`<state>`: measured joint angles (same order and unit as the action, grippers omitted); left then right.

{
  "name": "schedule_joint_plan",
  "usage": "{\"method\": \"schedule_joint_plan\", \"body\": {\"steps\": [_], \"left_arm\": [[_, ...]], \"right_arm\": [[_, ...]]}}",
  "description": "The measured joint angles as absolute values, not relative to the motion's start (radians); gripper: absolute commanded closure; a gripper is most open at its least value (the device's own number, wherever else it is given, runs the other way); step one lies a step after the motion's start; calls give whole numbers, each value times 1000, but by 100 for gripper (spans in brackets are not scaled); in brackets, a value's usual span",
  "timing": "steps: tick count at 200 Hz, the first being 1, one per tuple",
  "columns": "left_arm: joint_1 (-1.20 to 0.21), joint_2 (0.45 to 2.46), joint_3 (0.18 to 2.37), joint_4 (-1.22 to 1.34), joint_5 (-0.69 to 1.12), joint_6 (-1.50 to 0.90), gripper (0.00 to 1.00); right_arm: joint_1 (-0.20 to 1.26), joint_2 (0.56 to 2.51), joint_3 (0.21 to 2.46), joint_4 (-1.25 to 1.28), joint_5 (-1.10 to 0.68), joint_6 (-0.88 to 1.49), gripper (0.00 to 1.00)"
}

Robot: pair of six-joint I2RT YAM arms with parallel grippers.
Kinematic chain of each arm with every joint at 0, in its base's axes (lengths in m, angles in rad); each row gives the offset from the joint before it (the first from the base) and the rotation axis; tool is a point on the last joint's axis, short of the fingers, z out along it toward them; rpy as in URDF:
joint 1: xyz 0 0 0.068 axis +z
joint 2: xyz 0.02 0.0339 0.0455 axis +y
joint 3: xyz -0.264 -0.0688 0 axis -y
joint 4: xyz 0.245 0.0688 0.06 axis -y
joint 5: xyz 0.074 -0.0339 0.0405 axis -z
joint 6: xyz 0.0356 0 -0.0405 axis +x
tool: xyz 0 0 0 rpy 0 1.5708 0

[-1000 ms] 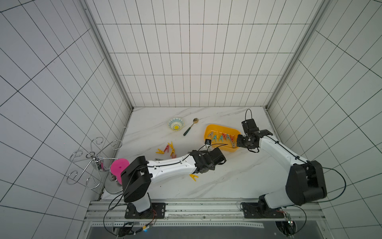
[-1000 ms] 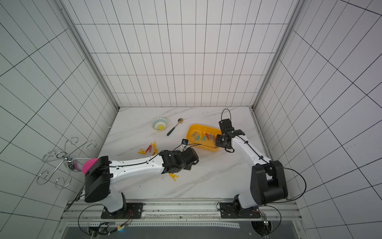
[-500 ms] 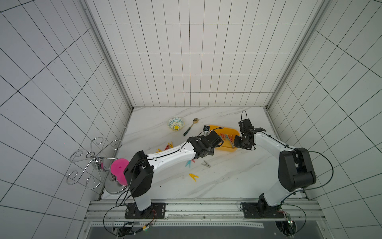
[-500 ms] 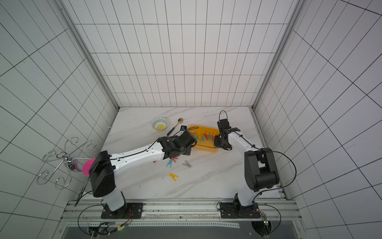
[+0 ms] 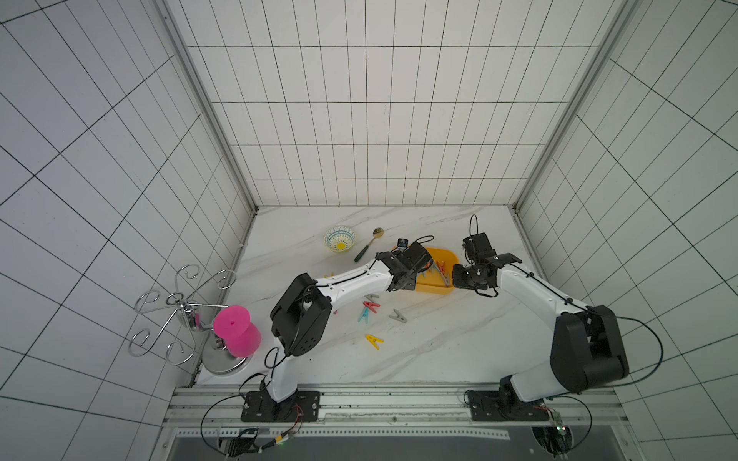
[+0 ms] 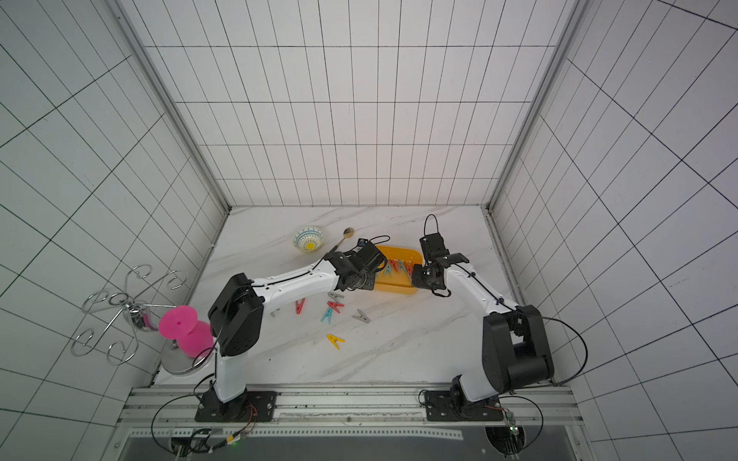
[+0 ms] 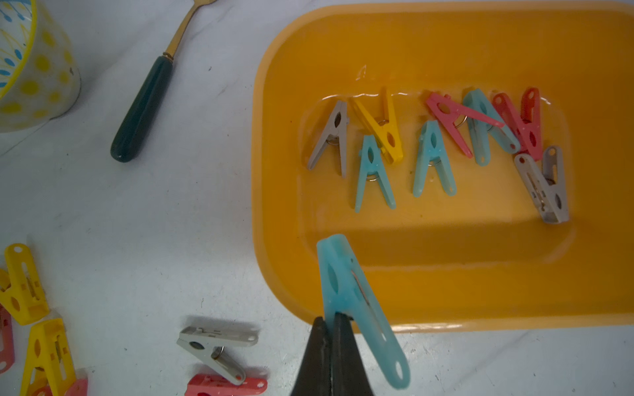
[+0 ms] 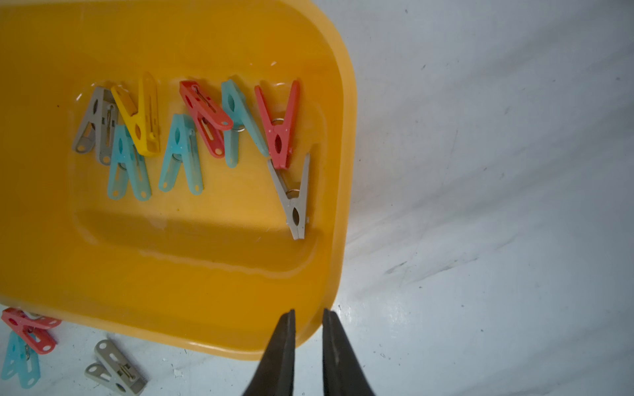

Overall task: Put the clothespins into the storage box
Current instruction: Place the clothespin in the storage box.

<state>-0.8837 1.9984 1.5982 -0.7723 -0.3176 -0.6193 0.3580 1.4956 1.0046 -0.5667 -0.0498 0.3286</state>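
Delivering one pin: clenching teal clothespin [image 7: 346,284] at mid-body w/ left hand [image 7: 330,320], hanging it over near rim of storage box [image 7: 446,61], tip reaching inside, tail trailing out above table [image 7: 137,223]. Straddling box's corner rim w/ right hand [image 8: 308,313], apparently pinching it to steady. Seeing approx. eight clothespins [image 7: 435,157] lying inside, loose pins [image 5: 371,306] waiting on table betw. arms. Next, prob.: shifting further inward past rim before unclenching, avoiding a bounce-out, then going for loose pins.
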Motion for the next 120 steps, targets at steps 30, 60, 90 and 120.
{"method": "schedule_joint_plan", "body": {"steps": [30,60,90,120], "left_arm": [[-870,2066,1680,-783,-317,-608,99],[-844,2129,1729,-783,-316,-603,99],[-811,2193,1761,-784,-303,-599,99],[-791,2247,1796,-795,-293,-582,94]], "right_arm": [[362,1495,995,-569,-51,330,74],[362,1467,992,-570,-51,339,70],[362,1399,992,-570,-51,351,67],[362,1362,992,-570,-48,357,66]]}}
